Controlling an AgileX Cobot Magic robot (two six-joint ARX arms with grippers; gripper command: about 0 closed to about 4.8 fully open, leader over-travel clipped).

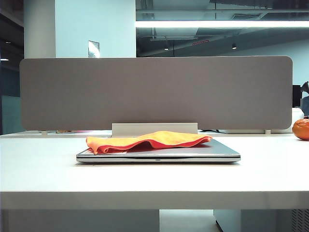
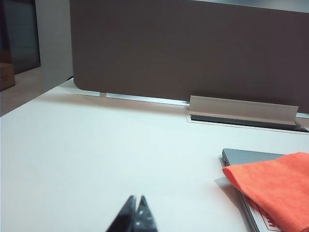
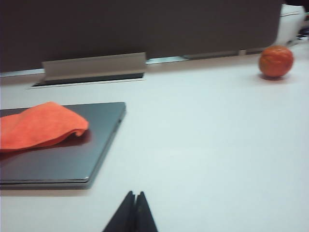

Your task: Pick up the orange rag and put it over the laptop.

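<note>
Orange rag (image 1: 147, 140), soft, light and limp, already drapes the laptop (image 1: 193, 153); pinch a raised fold at its 3 o'clock edge, since your left gripper (image 2: 135, 216) and right gripper (image 3: 134, 213) sit closed, empty.

The soft, fuzzy orange cloth rag (image 1: 147, 141) lies rumpled on the smooth, matt silver-grey metal lid of the thin laptop (image 1: 212, 151). The white table top (image 1: 43, 169) looks smooth with a faint sheen, and the wide grey divider panel (image 1: 154, 92) behind it looks matt (perhaps fabric-covered). The black tips of the left gripper (image 2: 136, 212) and right gripper (image 3: 134, 210), each pressed together, look like hard, slightly glossy plastic.
</note>
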